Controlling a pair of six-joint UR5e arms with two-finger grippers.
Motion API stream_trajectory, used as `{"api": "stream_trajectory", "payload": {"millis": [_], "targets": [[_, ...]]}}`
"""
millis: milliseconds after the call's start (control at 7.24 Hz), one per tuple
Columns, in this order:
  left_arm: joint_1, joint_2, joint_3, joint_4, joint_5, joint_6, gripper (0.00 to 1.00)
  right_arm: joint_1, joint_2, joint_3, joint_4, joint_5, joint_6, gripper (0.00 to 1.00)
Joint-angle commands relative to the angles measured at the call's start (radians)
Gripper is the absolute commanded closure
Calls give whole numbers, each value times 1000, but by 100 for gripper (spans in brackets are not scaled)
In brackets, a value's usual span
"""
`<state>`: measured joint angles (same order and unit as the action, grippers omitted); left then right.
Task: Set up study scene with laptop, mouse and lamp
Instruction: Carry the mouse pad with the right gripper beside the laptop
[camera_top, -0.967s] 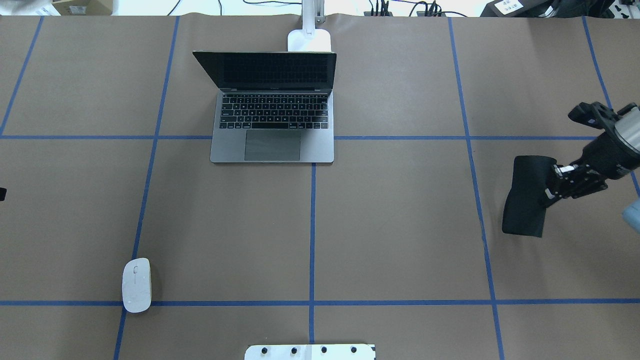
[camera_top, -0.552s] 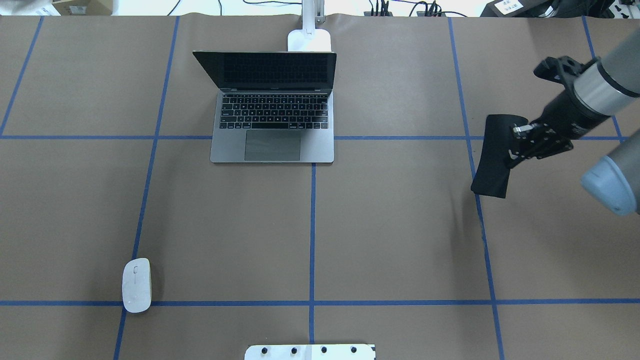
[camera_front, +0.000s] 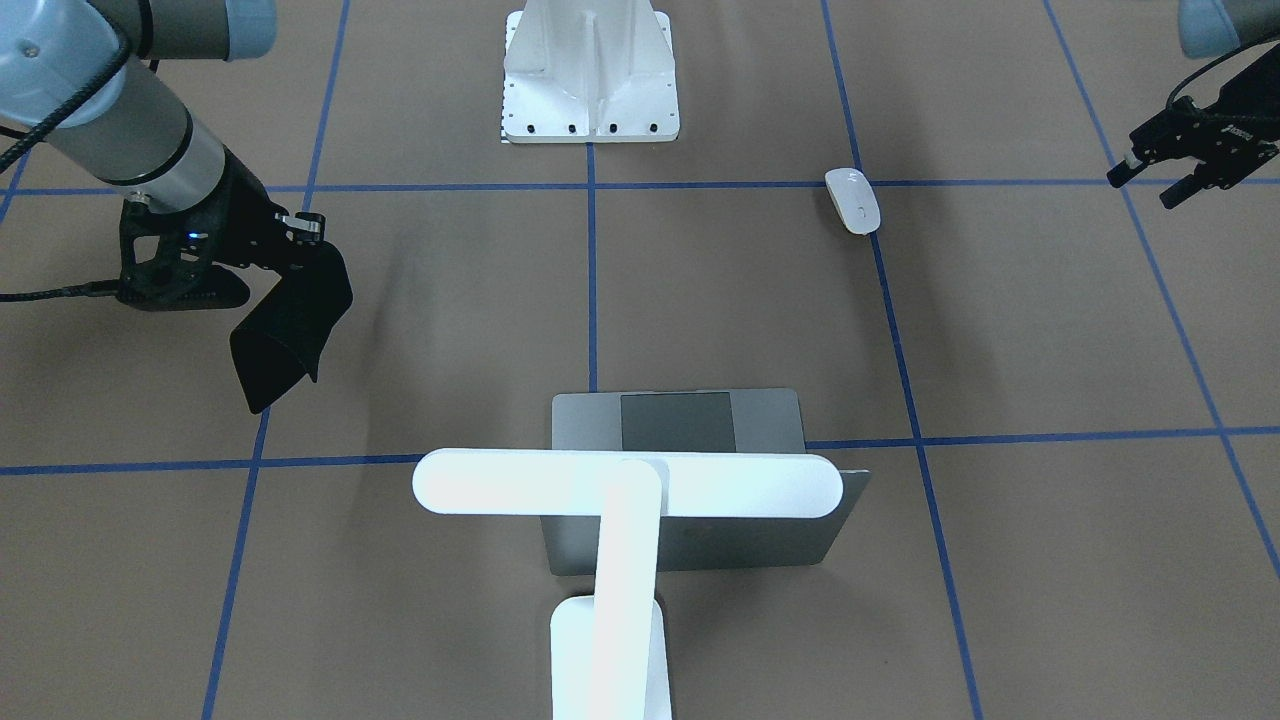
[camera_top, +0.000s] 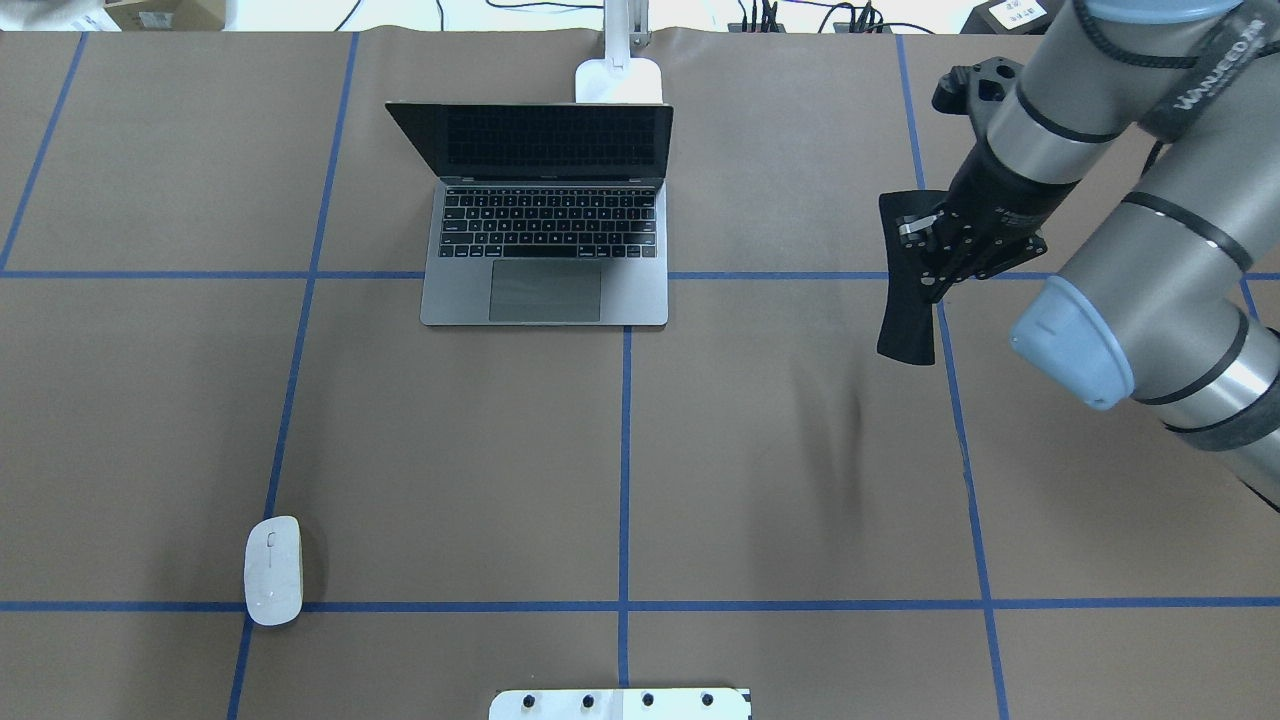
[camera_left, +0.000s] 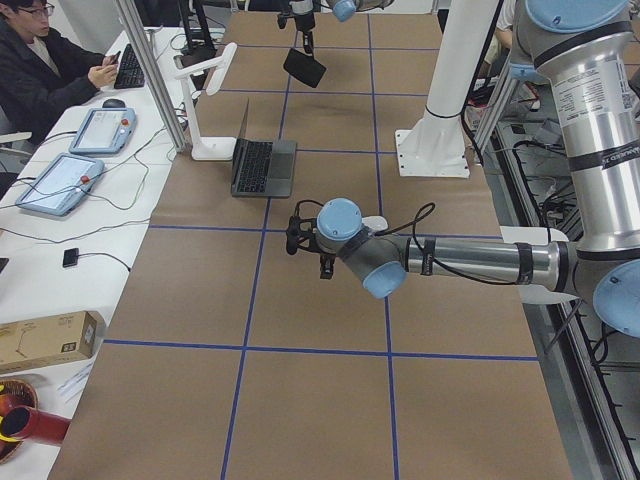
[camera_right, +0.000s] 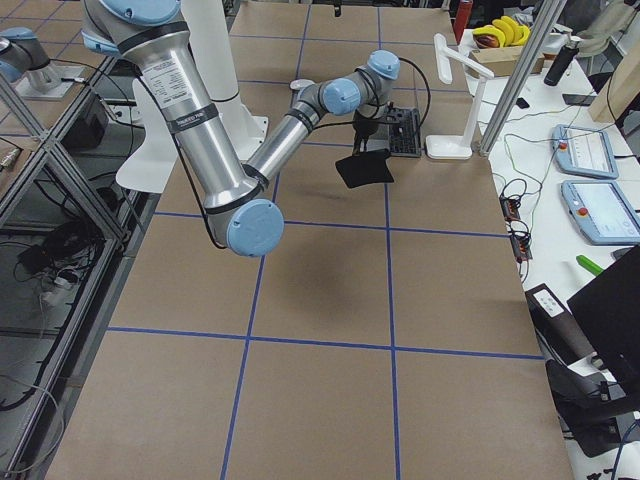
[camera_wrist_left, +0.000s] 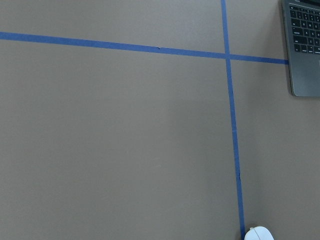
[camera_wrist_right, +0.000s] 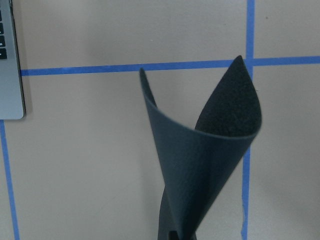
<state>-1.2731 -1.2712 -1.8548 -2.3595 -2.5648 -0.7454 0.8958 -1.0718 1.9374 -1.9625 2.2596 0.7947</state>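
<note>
Laptop (camera_top: 545, 290) sits open on the brown surface (camera_top: 780, 480), well off to the robot's left of the right fingers (camera_top: 938, 272) and at about their depth. Its lid is tilted back and the screen is dark, with dark keys and a large trackpad on a space-grey deck. That spot reads as the centre of the study scene. The lamp (camera_front: 625, 483) stands just behind the lid with its long white bar head reaching over it, presumably to light the keys.

The right fingers are clamped on one edge of a black mat (camera_top: 905, 320), which hangs below them curled into a loose cone, clear of the surface. Gripping by an edge lets the soft sheet drop free. I judge it is meant to go down between these fingers and the laptop, as a pad for the mouse.

The mouse (camera_top: 273, 570), small, glossy white and oval, lies flat on a blue tape line. It is far from the right fingers and nearer the left fingers (camera_front: 1130, 168), toward the robot's right of them. Those fingers are spread apart and empty, held above the surface, likely placed to fetch the mouse.
</note>
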Motion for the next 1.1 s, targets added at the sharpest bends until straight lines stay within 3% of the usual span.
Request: {"api": "stream_trajectory", "payload": {"millis": [0, 552, 829, 967], "targets": [[-18, 13, 2, 0, 0, 24, 1, -78, 70, -27, -19, -92, 55, 100], [-35, 36, 3, -3, 0, 61, 1, -127, 225, -121, -16, -167, 158, 100], [-43, 36, 3, -1, 0, 63, 1, -129, 227, -127, -7, -176, 159, 100], [-43, 36, 3, 2, -2, 61, 1, -141, 231, -129, 0, -224, 170, 1]]}}
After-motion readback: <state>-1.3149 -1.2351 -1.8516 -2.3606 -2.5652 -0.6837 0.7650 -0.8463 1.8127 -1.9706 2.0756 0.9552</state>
